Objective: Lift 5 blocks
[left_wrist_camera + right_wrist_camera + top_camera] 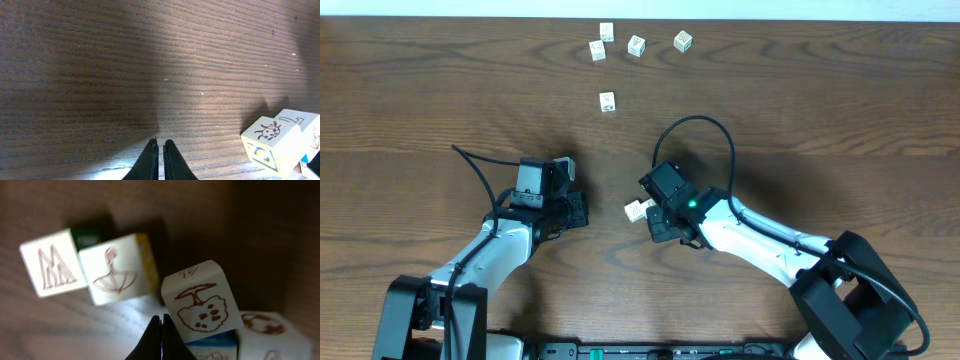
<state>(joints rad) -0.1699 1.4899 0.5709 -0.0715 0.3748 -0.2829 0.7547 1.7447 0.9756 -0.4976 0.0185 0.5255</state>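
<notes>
We see the left gripper [161, 145] with its two black fingers pressed together over the dark brown wooden table [420, 90], clasping nothing and touching no block. The right gripper [161, 322] is likewise clenched on nothing. Its thin black fingers meet just left of a small white cube printed with a brown tree [200, 302], and we cannot tell whether they touch it. Our landmark is the lone small white printed cube [608, 101] on the far half of the table. Beyond it, near the far edge, lie four more white printed cubes [636, 45], two close together straight beyond it and two spread out to the right. Well nearer than the lone cube and slightly right of it, a cluster of white cubes [637, 210] sits at the right gripper's tips, partly hidden under it. The right wrist view shows five there, among them an M-marked cube [50, 270] and a figure-marked cube [117, 272] side by side. The left gripper sits nearer than the lone cube and left of it, apart from the cluster. In its wrist view a ladybird-printed cube [270, 142] lies off to the right of the fingers, with another cube touching it behind. A black cable [705, 125] loops above the table, right of the lone cube and nearer.
</notes>
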